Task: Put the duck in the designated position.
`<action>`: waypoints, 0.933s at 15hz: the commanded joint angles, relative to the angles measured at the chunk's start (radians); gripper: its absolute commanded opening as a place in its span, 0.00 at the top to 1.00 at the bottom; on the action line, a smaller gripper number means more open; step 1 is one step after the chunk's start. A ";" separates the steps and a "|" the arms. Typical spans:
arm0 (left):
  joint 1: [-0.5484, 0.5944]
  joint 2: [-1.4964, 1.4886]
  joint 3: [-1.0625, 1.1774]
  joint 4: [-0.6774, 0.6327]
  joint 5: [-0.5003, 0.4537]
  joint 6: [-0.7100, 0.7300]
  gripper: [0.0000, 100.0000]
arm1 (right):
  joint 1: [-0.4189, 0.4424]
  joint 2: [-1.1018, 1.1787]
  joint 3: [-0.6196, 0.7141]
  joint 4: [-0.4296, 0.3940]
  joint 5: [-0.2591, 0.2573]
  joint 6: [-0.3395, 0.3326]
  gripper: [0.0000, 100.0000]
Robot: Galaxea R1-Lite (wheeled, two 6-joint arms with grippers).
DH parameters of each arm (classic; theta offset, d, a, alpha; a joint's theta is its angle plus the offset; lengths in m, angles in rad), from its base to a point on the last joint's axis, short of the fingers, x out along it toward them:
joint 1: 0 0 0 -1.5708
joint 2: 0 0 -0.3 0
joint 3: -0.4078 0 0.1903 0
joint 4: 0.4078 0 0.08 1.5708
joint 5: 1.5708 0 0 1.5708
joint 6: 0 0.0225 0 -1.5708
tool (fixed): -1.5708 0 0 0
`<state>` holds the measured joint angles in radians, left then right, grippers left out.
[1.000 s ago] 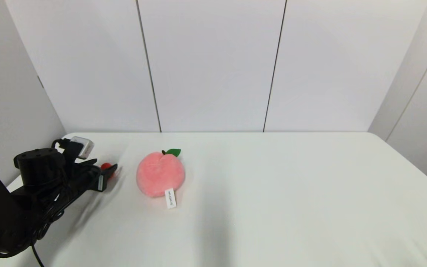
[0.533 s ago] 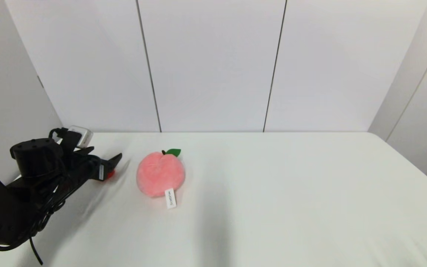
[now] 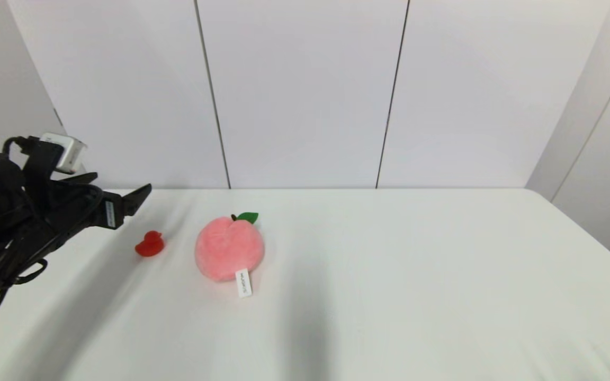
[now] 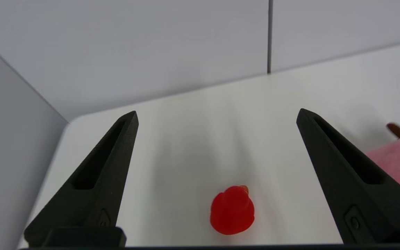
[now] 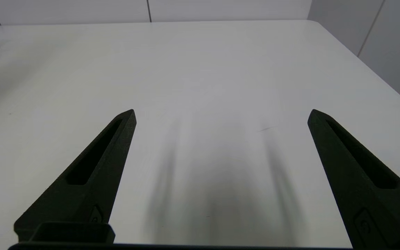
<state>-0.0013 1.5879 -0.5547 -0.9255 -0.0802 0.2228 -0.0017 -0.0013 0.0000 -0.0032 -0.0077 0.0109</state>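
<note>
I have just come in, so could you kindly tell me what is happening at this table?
The left end effector is open and raised above the table, empty. The little red duck sits alone on the table, on the robot's left of the plush peach and not touching it. The right end effector hangs open over bare table.

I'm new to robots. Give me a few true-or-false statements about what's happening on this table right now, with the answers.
1. The duck sits on the table, gripped by nothing. True.
2. The left gripper is shut. False: its fingers are spread wide, raised above the duck.
3. The duck touches the peach. False: bare table shows between them.
4. The peach has a white tag. True.
5. The right gripper holds the peach. False: it is open over bare table.
</note>
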 commanded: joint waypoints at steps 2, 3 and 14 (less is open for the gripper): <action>0.000 -0.299 -0.019 0.191 0.016 0.006 0.00 | -0.001 0.001 0.000 0.000 0.000 0.000 0.00; 0.000 -0.341 -0.021 0.251 0.014 0.006 0.00 | 0.000 0.001 0.000 0.000 0.000 0.000 0.00; 0.000 -0.930 0.125 0.849 0.011 0.007 0.00 | -0.001 0.001 0.000 0.000 0.000 0.000 0.00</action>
<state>-0.0032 0.8451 -0.5132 -0.1283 -0.0717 0.2304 -0.0019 -0.0013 0.0000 -0.0032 -0.0077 0.0104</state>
